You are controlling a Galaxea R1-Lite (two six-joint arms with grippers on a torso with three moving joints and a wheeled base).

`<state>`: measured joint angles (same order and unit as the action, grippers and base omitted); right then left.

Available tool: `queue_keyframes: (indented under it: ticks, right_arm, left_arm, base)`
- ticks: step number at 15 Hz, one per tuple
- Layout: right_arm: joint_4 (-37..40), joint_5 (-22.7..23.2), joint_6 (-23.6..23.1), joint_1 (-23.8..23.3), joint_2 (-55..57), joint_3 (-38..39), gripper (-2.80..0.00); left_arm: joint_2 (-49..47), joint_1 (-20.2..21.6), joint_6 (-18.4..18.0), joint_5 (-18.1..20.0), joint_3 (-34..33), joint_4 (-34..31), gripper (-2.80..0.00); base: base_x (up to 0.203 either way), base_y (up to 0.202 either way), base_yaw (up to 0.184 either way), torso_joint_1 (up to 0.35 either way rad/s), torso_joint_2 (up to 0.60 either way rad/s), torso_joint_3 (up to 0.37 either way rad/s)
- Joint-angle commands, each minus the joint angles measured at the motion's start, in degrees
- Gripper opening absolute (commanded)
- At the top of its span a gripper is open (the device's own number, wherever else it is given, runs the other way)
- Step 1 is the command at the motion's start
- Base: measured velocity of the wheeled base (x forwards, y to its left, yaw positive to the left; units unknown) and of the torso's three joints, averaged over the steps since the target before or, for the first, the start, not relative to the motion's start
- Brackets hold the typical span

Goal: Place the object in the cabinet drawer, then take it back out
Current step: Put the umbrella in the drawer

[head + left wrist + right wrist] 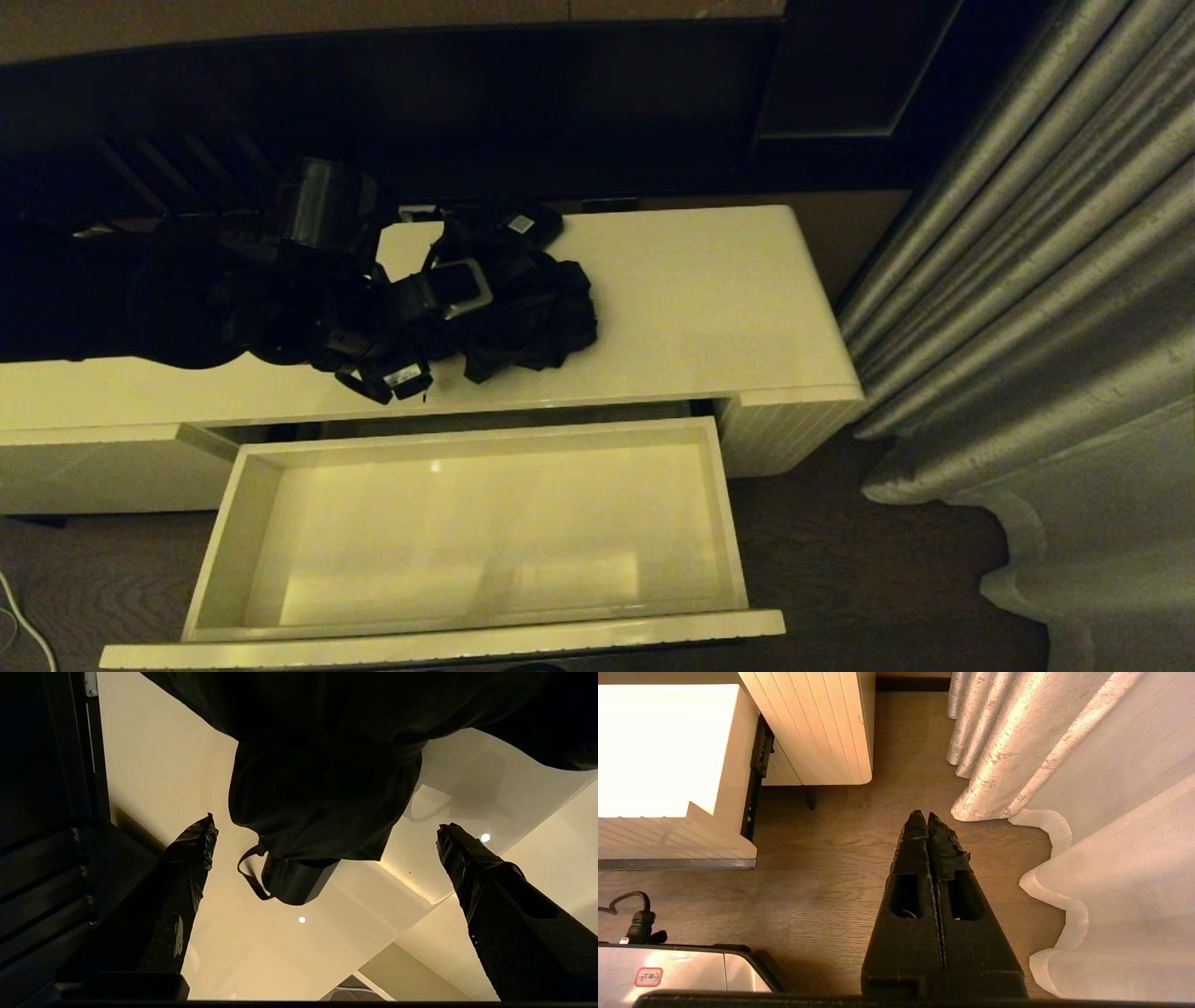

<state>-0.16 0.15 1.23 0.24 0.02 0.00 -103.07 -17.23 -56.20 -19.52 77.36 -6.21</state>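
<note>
A: Cabinet drawer (467, 532)?
B: Pulled out, nothing inside.
A: Umbrella (532, 317)?
B: On the cabinet top (709, 299).
A: Left gripper (327, 830)?
B: Fingers spread wide beside its handle, holding nothing.
A: Right gripper (928, 817)?
B: Fingers pressed together over the floor (831, 858), empty.

Black umbrella (532, 317) lies on the cabinet top (709, 299).

The black folding umbrella (532, 313) lies in a loose bunched heap on the cabinet top behind the drawer (467, 532), its short round handle (296, 884) and thin wrist loop (250, 875) poking out, while the wide cream-white drawer stands pulled out, its pale inside bare.
</note>
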Motion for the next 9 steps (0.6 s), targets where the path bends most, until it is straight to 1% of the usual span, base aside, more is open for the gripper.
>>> queue_keyframes:
  ticks: [1,9]
  right_arm:
    - [0.0,0.0,0.0,0.0,0.0,0.1,-2.80]
    - [0.0,0.0,0.0,0.0,0.0,0.1,-2.80]
  left_arm:
    - [-0.6,0.0,-0.4,-0.3,0.5,0.0,0.00]
    - [-2.0,0.3,-0.7,-0.5,0.9,3.4,0.00]
  base:
    - [0.000,0.000,0.000,0.000,0.00,0.000]
    - [0.000,0.000,0.000,0.000,0.00,0.000]
